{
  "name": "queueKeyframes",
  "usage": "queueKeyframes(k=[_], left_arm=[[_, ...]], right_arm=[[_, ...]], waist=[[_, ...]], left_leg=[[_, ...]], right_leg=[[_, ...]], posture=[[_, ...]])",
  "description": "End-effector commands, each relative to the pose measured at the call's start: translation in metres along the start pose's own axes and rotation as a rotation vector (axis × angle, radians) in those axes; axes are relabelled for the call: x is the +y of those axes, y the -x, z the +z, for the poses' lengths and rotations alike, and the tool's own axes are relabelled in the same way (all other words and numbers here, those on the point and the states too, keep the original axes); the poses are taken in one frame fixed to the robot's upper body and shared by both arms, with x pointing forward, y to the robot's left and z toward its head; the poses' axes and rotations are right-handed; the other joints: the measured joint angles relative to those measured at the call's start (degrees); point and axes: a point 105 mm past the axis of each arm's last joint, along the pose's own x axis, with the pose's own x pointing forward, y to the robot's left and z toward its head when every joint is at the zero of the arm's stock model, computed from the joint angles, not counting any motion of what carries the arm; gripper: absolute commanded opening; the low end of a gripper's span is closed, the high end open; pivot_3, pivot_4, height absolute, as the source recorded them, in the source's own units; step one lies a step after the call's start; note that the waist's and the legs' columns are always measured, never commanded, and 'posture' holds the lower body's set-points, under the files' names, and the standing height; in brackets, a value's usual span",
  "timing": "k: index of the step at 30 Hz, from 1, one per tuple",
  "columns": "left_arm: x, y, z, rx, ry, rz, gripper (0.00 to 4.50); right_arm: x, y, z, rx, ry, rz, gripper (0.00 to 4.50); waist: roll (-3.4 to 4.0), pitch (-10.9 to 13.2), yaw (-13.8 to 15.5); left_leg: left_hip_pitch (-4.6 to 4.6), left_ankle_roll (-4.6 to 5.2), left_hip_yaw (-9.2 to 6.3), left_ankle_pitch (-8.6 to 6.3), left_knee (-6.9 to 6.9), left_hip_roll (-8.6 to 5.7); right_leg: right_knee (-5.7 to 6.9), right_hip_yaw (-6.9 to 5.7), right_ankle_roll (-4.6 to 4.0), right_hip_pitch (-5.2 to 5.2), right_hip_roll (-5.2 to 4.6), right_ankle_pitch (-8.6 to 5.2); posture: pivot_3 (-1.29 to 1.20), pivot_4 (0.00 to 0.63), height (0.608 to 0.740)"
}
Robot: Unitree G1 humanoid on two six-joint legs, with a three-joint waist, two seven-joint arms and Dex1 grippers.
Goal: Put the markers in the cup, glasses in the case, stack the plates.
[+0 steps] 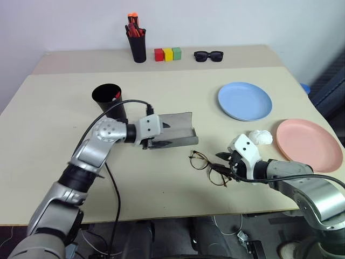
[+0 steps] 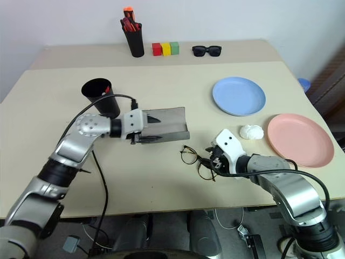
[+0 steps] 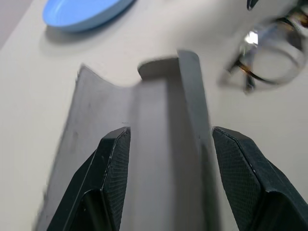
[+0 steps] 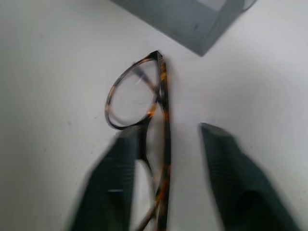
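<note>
step: glasses into case | right claw (image 2: 211, 159) straddling glasses (image 2: 195, 159), lower centre, not yet clamped | left claw (image 1: 155, 143) parted at open case (image 1: 175, 128), centre | next: pinch frame, lift toward case

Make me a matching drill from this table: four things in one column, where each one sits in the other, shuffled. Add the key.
Things:
1. glasses
2. sunglasses
3. pink plate
4. case

Places:
A. far edge of the table, beside the coloured blocks
B. between the left gripper's fingers
C. table's right side, nearest the blue plate
D. on the table at the right gripper

Pairs: 1-D, 2-A, 3-C, 4-B
</note>
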Motion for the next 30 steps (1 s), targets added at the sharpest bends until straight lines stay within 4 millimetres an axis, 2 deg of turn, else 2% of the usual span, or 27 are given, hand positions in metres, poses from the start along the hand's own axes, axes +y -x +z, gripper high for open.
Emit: queueKeyframes(k=[1,6,8,13,16,18,21,24,26,30], left_arm=[[0.006,0.020,0.013,-0.060,0.033,0.087,2.73],[0.005,0.038,0.005,-0.040,0.117,0.178,2.73],[0.004,0.047,-0.003,-0.017,0.148,0.223,2.73],[-0.002,0.071,-0.023,-0.004,0.262,0.325,2.73],[-0.009,0.088,-0.049,0.015,0.382,0.417,2.73],[-0.014,0.092,-0.058,0.032,0.403,0.427,2.73],[-0.018,0.092,-0.061,0.042,0.404,0.427,2.73],[-0.016,0.092,-0.057,0.031,0.403,0.445,2.73],[-0.014,0.093,-0.055,0.028,0.403,0.458,2.73],[-0.017,0.096,-0.044,0.019,0.393,0.479,2.73]], right_arm=[[0.001,0.002,0.003,0.005,0.032,0.007,0.03],[-0.001,0.006,0.012,-0.008,0.114,0.004,0.03],[-0.001,0.009,0.024,-0.044,0.202,0.003,0.03],[0.002,0.012,0.075,-0.188,0.337,0.035,0.03],[0.003,-0.008,0.122,-0.300,0.472,0.060,0.03],[0.000,-0.028,0.139,-0.317,0.545,0.067,0.03],[-0.002,-0.055,0.156,-0.329,0.650,0.089,0.03],[-0.002,-0.081,0.158,-0.313,0.748,0.123,0.03],[-0.004,-0.092,0.154,-0.300,0.768,0.134,0.03],[-0.013,-0.098,0.133,-0.256,0.797,0.160,0.03]], waist=[[0.00,0.00,0.18],[-0.01,0.00,0.40],[-0.01,0.00,0.18],[0.01,0.01,-0.18],[0.03,0.02,-0.84],[0.02,0.01,-1.02],[-0.02,0.00,-0.26],[-0.02,0.00,0.09],[-0.02,0.00,0.11],[-0.01,0.00,-0.05]], left_leg=[[-0.01,0.00,0.00,0.00,0.02,0.00],[-0.03,0.00,0.02,0.00,0.16,-0.02],[-0.02,0.00,0.02,0.00,0.15,-0.02],[0.02,0.00,0.04,0.00,0.09,0.01],[0.05,0.00,0.07,0.00,0.09,0.02],[0.09,0.00,0.06,0.00,0.08,0.04],[0.04,0.00,0.05,0.00,0.07,0.03],[-0.05,0.00,0.06,0.00,0.04,0.01],[-0.05,-0.01,0.06,0.00,-0.02,0.00],[-0.06,-0.01,0.06,0.00,-0.05,0.00]], right_leg=[[0.00,0.00,0.00,0.00,0.00,0.00],[-0.07,0.00,-0.18,0.09,-0.05,-0.10],[-0.06,0.00,-0.18,0.08,-0.04,-0.10],[0.01,0.01,-0.20,0.01,0.00,-0.08],[0.00,0.02,-0.24,0.00,-0.01,-0.07],[0.01,0.01,-0.26,0.02,0.01,-0.06],[-0.01,-0.01,-0.26,0.03,-0.01,-0.06],[-0.07,-0.01,-0.15,-0.02,-0.05,0.00],[-0.08,-0.02,-0.04,-0.04,-0.06,0.05],[-0.06,-0.02,-0.03,-0.06,-0.06,0.06]], posture=[[0.00,0.150,0.740],[0.00,0.150,0.740],[0.00,0.150,0.740],[0.00,0.150,0.740],[0.00,0.150,0.740],[0.00,0.150,0.740],[0.00,0.150,0.740],[0.00,0.150,0.740],[0.00,0.150,0.740],[0.00,0.150,0.740]])
